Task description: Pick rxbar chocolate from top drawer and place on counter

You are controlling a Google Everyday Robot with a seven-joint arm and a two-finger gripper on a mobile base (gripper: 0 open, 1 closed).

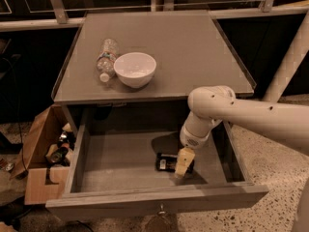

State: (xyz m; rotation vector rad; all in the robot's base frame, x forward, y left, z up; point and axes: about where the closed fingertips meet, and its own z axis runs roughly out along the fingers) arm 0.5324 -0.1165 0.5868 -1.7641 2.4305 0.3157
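The top drawer point(120, 170) stands pulled open below the counter point(188, 47). The rxbar chocolate point(166, 162), a flat black bar with a white patch at its left end, lies on the drawer floor right of the middle. My gripper point(183, 161) hangs down inside the drawer from the white arm and sits over the bar's right end, hiding that part. Its pale fingers point(184, 159) reach down to the bar.
On the counter's left stand a white bowl point(134, 69) and a clear plastic bottle point(107, 58) lying beside it. A cardboard box point(46, 158) with cans sits on the floor left of the drawer. A white post point(289, 62) rises at the right.
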